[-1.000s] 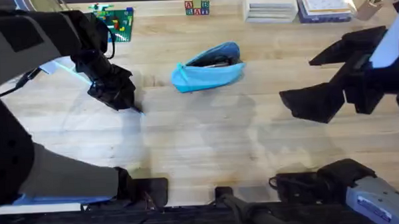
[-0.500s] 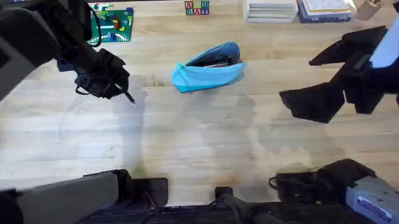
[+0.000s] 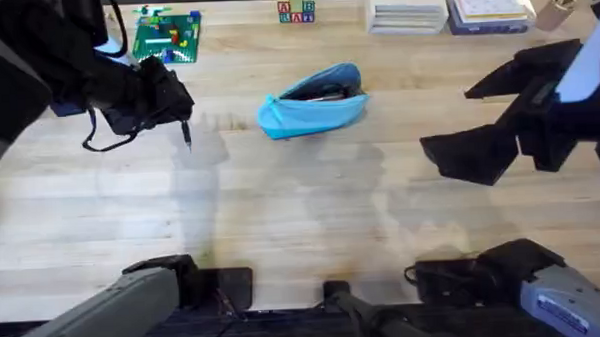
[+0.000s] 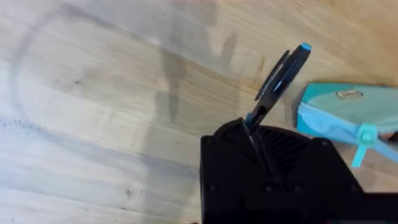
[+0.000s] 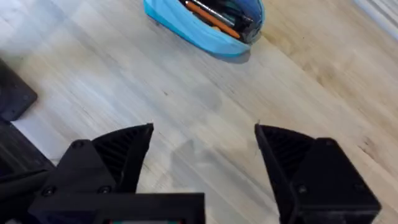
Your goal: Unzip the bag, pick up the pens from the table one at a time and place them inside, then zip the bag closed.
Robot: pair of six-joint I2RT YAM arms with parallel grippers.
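Left end effector (image 3: 181,121) higher, nearer bag (image 3: 313,101) — pen (image 4: 280,78) half-hidden.

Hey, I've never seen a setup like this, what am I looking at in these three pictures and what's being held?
Two robot arms work at a wooden table. One picture looks down from above; the other two come from cameras on each wrist. The left hand is shut on a dark pen with a blue end, held beside the open blue bag, which already has pens inside. The right hand is open, holding nothing, above the table facing the bag. Toy bricks and boxes sit at the far edge.
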